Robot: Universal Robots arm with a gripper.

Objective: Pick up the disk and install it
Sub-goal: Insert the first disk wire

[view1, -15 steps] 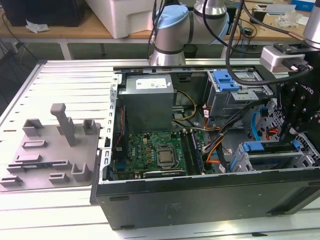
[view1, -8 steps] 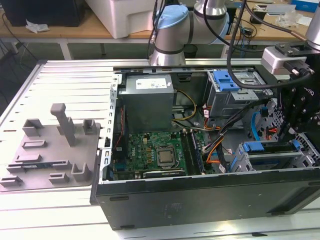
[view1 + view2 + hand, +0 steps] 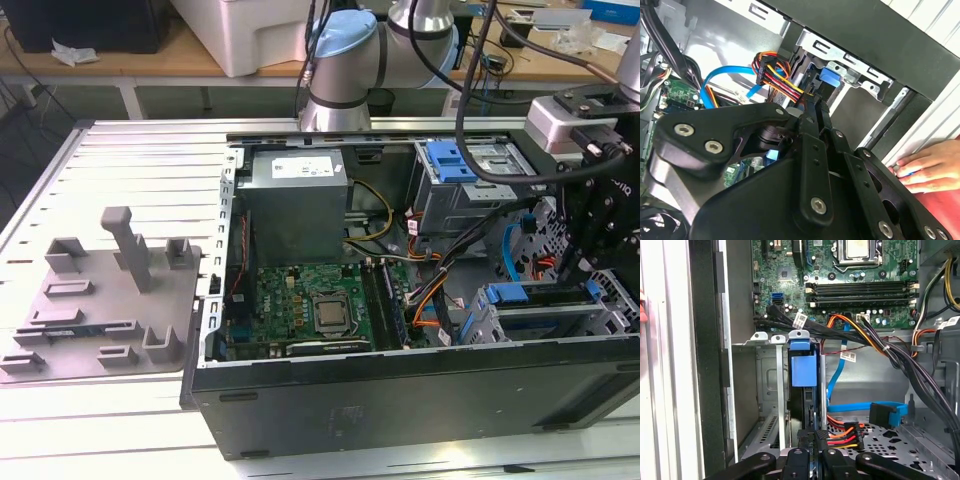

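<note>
- One disk (image 3: 803, 371) stands edge-on in the drive cage (image 3: 767, 375) of the open computer case (image 3: 400, 405), its blue rail showing
- The hand (image 3: 812, 434) is at the disk's near edge; I cannot tell whether it grips

Here's the arm (image 3: 345, 45) in the exterior view: silver-grey tubes and fat round joints capped in pale blue. Black cables (image 3: 470, 90) loop off it in thick curves. Out at the wrist, a silver-grey block (image 3: 570, 118) sits on a black housing (image 3: 600, 215) with faint white markings. In the second wrist view the gripper (image 3: 815, 106) is all matte black, with flat link bars, rounded plates and bright silver screw heads (image 3: 818, 205) at the pivots.
</note>
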